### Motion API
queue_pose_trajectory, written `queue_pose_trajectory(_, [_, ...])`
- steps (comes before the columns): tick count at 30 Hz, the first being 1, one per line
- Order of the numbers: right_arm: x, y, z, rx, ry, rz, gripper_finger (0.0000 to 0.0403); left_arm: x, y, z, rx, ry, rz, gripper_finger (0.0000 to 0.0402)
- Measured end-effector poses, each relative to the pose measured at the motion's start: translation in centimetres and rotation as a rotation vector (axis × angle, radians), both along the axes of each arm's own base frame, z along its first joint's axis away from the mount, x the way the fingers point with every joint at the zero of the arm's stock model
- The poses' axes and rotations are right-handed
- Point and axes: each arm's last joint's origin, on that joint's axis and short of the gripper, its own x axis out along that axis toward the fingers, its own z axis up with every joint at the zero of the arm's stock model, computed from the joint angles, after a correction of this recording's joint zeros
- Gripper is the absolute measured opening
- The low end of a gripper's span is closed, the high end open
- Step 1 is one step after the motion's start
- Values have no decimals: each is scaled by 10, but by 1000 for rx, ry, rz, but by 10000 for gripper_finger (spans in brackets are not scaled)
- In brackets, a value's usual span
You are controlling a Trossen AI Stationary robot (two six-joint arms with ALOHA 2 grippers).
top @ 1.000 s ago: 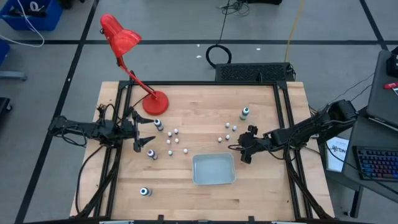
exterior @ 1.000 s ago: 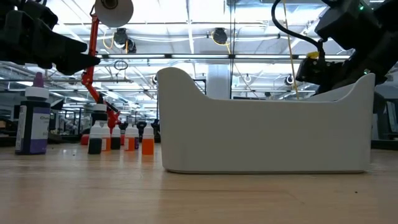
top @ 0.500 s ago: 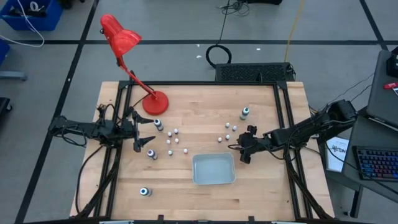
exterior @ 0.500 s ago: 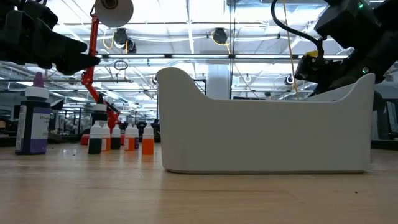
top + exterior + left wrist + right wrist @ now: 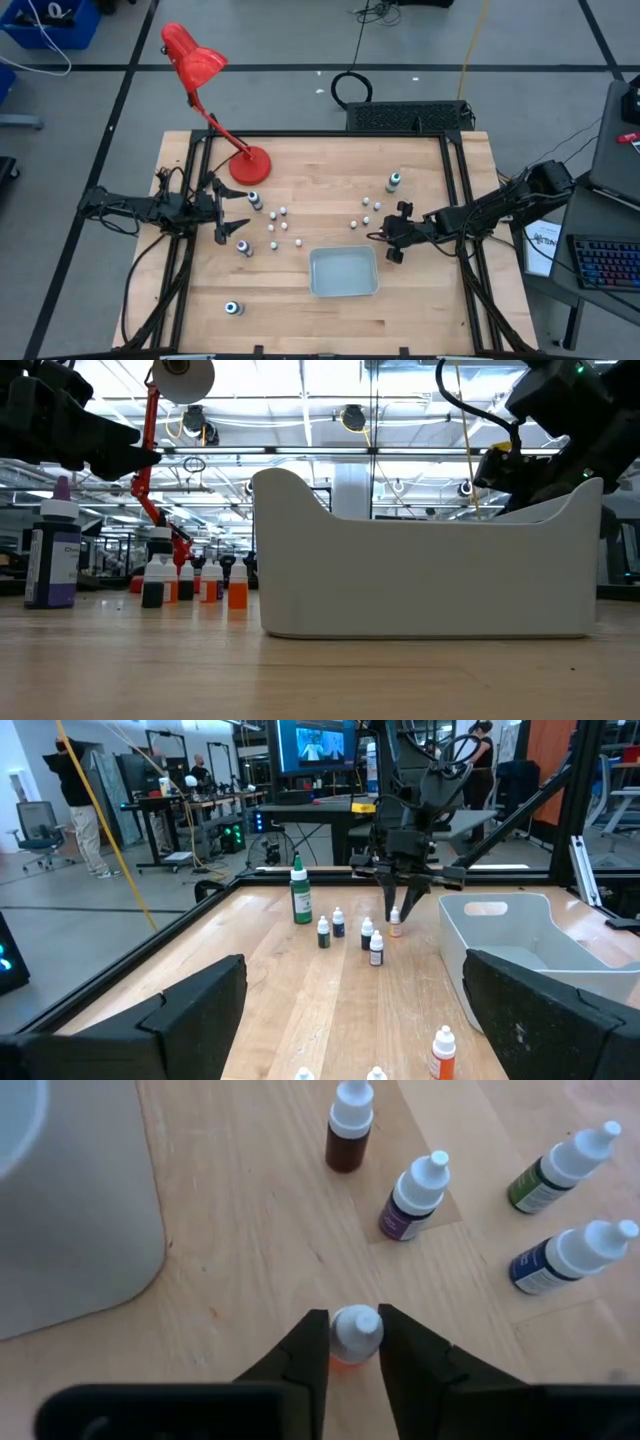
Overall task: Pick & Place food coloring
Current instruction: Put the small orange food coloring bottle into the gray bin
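The food coloring is scattered over the wooden table: small white-topped vials point(image 5: 280, 226) left of centre, more point(image 5: 365, 212) right of centre, and larger bottles point(image 5: 393, 181) point(image 5: 243, 246). My right gripper point(image 5: 354, 1342) slants down near the blue-grey tray point(image 5: 343, 272) and is shut on an orange vial point(image 5: 352, 1342), which also shows in the left wrist view point(image 5: 396, 927). Other vials, brown point(image 5: 348, 1130), purple point(image 5: 410, 1200), green point(image 5: 555, 1172) and blue point(image 5: 560, 1258), stand on their bases just beyond. My left gripper point(image 5: 232, 215) waits open at the table's left side, holding nothing. My right gripper pinches the orange vial's white top point(image 5: 355, 1330) between its two fingers point(image 5: 305, 1350). The fingers come slanting down from the table's right side. The vial stands upright with its base on the table point(image 5: 396, 933).
A red desk lamp point(image 5: 215, 100) stands at the far left of the table. One larger bottle point(image 5: 233, 308) stands near the front left corner, another point(image 5: 255, 200) beside the left gripper. The tray point(image 5: 70, 1230) lies close beside the right gripper.
My right gripper's fingers have drawn together onto the orange vial, while the arm has kept its place. The vial stands where it stood.
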Motion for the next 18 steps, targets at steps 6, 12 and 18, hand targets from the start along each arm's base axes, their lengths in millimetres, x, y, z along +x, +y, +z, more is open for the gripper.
queue_pose_trajectory(6, [1, 1, 11, 8, -20, 49, 45, 0, 0, 0, 0, -1, 0, 365])
queue_pose_trajectory(12, [12, 9, 54, -21, -11, 103, 45, 0, 0, 0, 0, 0, 0, 365])
queue_pose_trajectory(18, [27, 28, 109, -136, -8, 127, 45, 0, 0, 0, 0, 0, 0, 365])
